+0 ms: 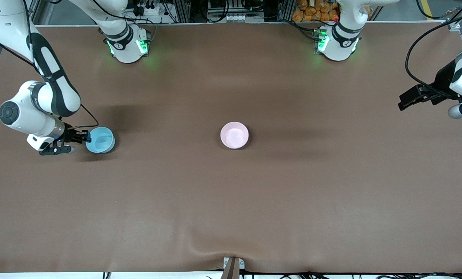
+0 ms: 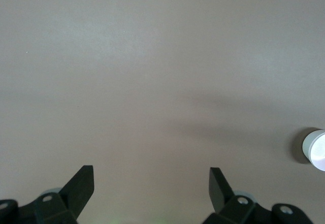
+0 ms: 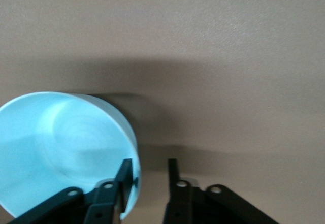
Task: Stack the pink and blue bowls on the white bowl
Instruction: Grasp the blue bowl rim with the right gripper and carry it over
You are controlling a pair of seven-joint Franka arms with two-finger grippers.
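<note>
The light blue bowl point(image 1: 100, 140) sits near the right arm's end of the table. My right gripper point(image 1: 84, 136) is at its rim. In the right wrist view the gripper point(image 3: 150, 165) straddles the blue bowl's point(image 3: 56, 142) wall, one finger inside and one outside, with a gap left between them. The pink bowl point(image 1: 234, 135) stands at the table's middle, and its edge shows in the left wrist view point(image 2: 316, 150). No white bowl shows on its own in any view. My left gripper point(image 1: 405, 101) waits, open and empty point(image 2: 152, 176), over the left arm's end of the table.
The brown table mat point(image 1: 231, 201) is bare apart from the two bowls. A small metal mount point(image 1: 233, 265) sits at the table edge nearest the front camera. The arm bases stand along the edge farthest from that camera.
</note>
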